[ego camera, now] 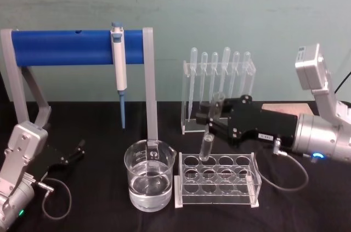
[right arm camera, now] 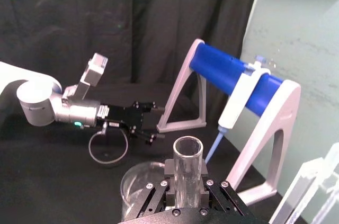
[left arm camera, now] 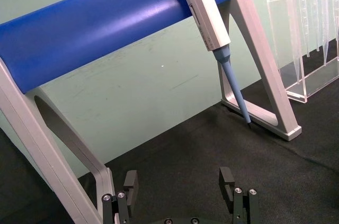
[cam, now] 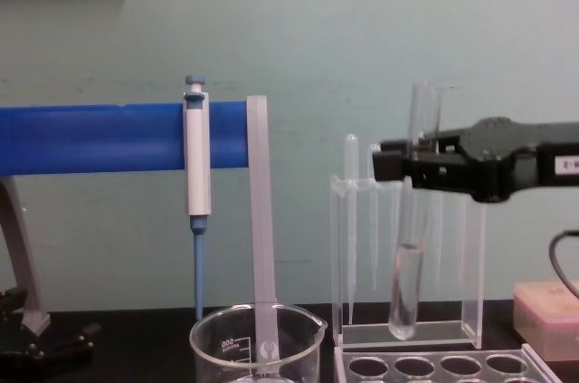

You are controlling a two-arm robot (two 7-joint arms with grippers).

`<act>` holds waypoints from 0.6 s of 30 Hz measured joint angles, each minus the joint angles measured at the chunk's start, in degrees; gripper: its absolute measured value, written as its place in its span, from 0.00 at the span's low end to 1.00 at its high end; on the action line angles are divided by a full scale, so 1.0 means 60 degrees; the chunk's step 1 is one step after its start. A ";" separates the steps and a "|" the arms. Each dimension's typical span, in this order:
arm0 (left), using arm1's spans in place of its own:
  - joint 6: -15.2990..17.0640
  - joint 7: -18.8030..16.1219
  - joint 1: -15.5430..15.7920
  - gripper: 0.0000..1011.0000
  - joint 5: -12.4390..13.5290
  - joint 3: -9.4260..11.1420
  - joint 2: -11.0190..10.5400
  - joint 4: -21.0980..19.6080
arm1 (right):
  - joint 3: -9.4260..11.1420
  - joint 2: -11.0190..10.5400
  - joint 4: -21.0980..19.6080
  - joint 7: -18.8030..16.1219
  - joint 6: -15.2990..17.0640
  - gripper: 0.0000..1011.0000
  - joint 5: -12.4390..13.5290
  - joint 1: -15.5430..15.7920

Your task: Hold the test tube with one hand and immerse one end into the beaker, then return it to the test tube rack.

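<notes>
Chest view: right gripper (cam: 404, 167) pinches upright test tube (cam: 406, 285) above rack (cam: 436, 368).

- And there's the long clear glass test tube (ego camera: 206, 147), rounded bottom down and flared rim up, hanging upright over the back row of the clear acrylic test tube rack (ego camera: 216, 200), its tip just clear of the holes.
- The black two-jawed right tool (ego camera: 211, 118) is clamped on the tube's upper half, reaching in level from the right.
- The wide clear glass beaker (ego camera: 149, 180), spouted and white-marked, stands on the black surface (ego camera: 98, 213) just left of the rack, with clear liquid in its lower part.
</notes>
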State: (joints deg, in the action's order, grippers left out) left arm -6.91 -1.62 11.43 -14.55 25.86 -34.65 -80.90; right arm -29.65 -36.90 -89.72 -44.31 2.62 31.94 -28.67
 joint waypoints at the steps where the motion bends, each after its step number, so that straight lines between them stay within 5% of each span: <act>1: 0.0000 0.0000 0.0000 0.99 0.0001 0.0000 0.0000 0.0000 | -0.0048 0.0044 0.0002 -0.0006 0.0001 0.22 0.0014 -0.0105; 8: 0.0000 0.0000 0.0000 0.99 0.0000 0.0000 0.0000 0.0000 | -0.0389 0.0404 0.0245 -0.0179 0.0022 0.22 0.0033 -0.0735; 18: 0.0000 0.0000 0.0000 0.99 0.0000 0.0000 0.0000 0.0000 | -0.1183 0.1508 0.1389 -0.0666 -0.0210 0.22 0.0046 -0.1916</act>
State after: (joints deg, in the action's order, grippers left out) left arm -6.91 -1.62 11.43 -14.55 25.86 -34.65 -80.90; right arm -36.75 -27.85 -81.39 -48.31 1.36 32.21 -40.17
